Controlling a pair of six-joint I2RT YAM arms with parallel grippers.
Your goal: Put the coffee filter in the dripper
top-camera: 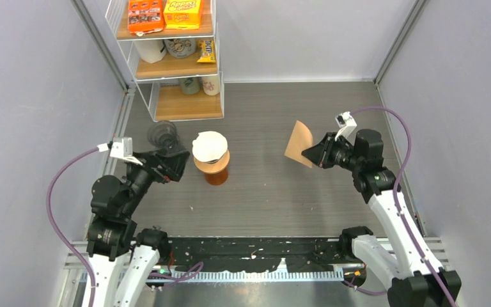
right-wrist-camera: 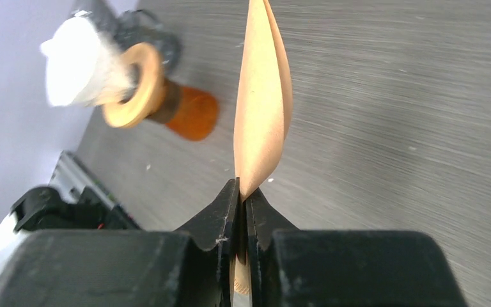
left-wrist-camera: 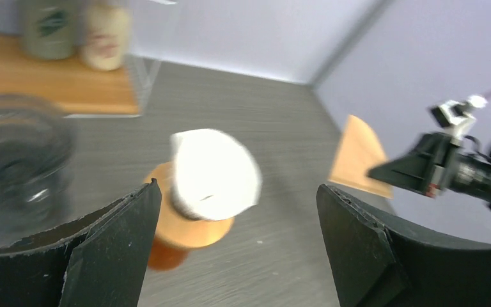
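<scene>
The right hand (top-camera: 308, 154) pinches the brown coffee filter (top-camera: 298, 142) up off the surface (top-camera: 262, 198). The white dripper (top-camera: 209, 146) sits at its nine o'clock, well apart. The left hand (top-camera: 174, 164), wide open, is nearer the dripper.

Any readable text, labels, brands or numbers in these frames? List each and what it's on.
Nothing reads clearly; all print is on the shelf unit.
Orange box, top: big yellow lettering, too blurred.
Red box beside it: print too small.
Yellow packet, middle: logo too small.
White mug: dark print, unreadable.
Green-labelled cup and pale cup, bottom: labels blurred.
Brown filter: no print visible.
</scene>
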